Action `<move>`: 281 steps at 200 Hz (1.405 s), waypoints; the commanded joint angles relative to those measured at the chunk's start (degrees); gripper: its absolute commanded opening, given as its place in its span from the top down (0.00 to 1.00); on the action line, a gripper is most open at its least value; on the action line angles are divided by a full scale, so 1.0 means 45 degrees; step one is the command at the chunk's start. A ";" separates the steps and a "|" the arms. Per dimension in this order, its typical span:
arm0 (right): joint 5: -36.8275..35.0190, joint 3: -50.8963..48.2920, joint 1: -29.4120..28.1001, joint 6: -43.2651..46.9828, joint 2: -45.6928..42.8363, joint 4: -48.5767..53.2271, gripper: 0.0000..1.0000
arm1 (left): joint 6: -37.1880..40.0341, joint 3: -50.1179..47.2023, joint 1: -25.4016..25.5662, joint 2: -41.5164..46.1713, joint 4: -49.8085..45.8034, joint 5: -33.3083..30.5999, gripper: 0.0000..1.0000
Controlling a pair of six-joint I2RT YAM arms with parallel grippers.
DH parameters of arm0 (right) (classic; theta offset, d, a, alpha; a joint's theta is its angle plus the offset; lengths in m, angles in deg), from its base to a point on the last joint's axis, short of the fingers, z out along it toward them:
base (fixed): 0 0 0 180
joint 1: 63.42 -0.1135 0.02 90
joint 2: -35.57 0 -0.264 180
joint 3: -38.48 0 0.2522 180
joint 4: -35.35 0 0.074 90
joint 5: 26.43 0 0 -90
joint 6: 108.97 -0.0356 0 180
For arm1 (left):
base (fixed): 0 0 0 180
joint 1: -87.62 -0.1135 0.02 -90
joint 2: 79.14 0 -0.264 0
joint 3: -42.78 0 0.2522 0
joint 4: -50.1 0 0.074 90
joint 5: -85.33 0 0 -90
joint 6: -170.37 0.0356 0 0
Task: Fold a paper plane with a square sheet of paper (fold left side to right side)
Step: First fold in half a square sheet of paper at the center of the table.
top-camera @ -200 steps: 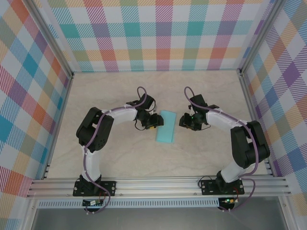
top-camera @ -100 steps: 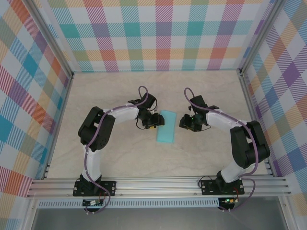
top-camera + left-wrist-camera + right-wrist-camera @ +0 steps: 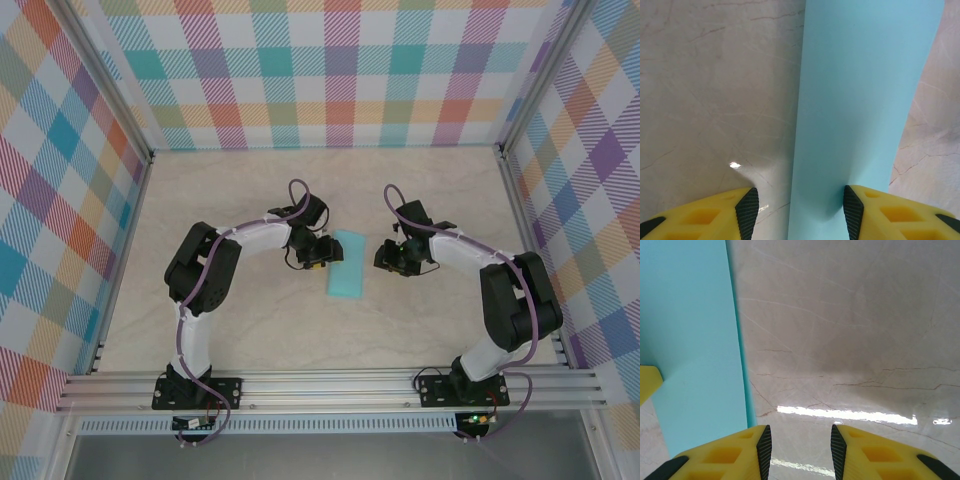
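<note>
The paper (image 3: 346, 264), folded in half to a narrow strip, lies near the surface's (image 3: 250, 330) middle. The left jaws stand half open astride its left edge. The right jaws stand half open just beside its right edge. Neither grips anything. The half-fold looks done; the next move probably calls for pressing the crease flat.

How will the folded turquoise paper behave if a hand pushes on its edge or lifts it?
The folded turquoise paper looks very thin and lies flat on the table, so it will probably flop when lifted by one edge. The table is glossy, with glare on it, so a push will likely slide the paper rather than crease it.
</note>
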 commanded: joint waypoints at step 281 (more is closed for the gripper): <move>0.0653 -0.0115 -0.0197 -0.0208 -0.0319 -0.0315 0.62 | -0.0902 0.0461 0.0812 -0.0932 -0.0288 -0.0934 0.47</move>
